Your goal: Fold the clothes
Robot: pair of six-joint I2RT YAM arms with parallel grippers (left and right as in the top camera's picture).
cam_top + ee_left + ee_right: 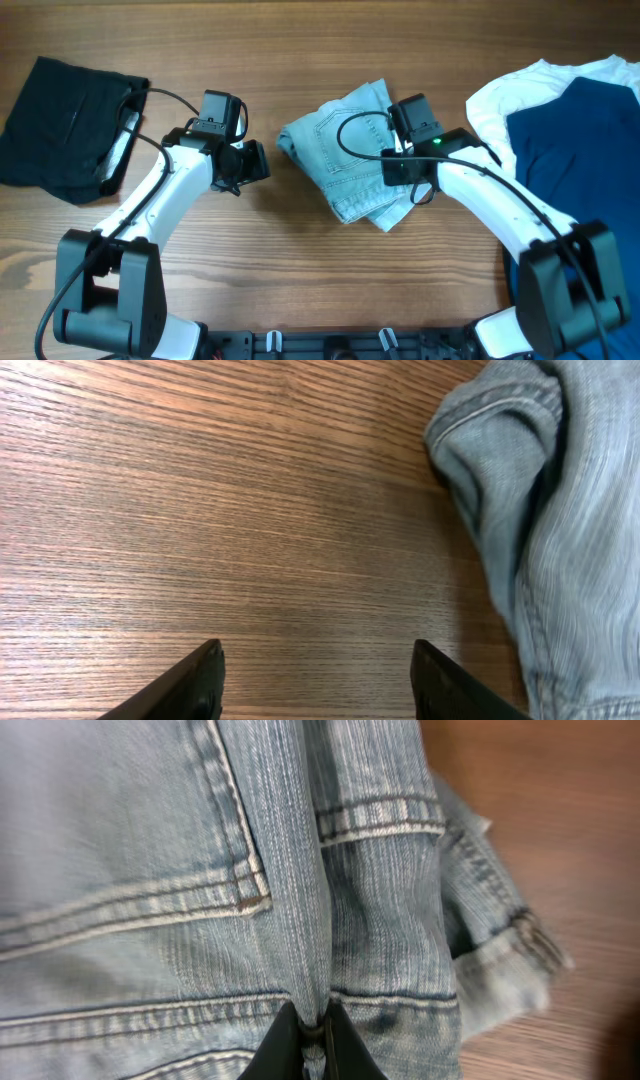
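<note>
Two arms, but only one pair of shorts is in play. At the 9 o'clock end of the wood-grain tabletop (300, 270), a folded black fabric garment (65, 120) sits out of the way. The left gripper (320, 685) hovers over bare wood just off the 9 o'clock edge of the faded light-blue denim shorts (340, 150), fingers spread apart and holding nothing. The shorts lie dead centre on the table in a rough, lopsided fold, with a hem corner poking out toward 5 o'clock. The right gripper (305, 1045) is pinched tight on a raised ridge of denim just beside the back-pocket stitching. Over at 3 o'clock there's a white cloth garment (520, 85) with a navy blue garment (575, 150) on top.

My read is that this is mid-fold and the shape isn't tidy yet. The next move probably needs the right arm to pull the whole bundle toward 3 o'clock, while the left stays still and off the shorts.

As for room, there's plenty of bare wood at 9 and 6 o'clock of the shorts. The 3 o'clock side is tighter, since the white garment's edge is near the right arm.
</note>
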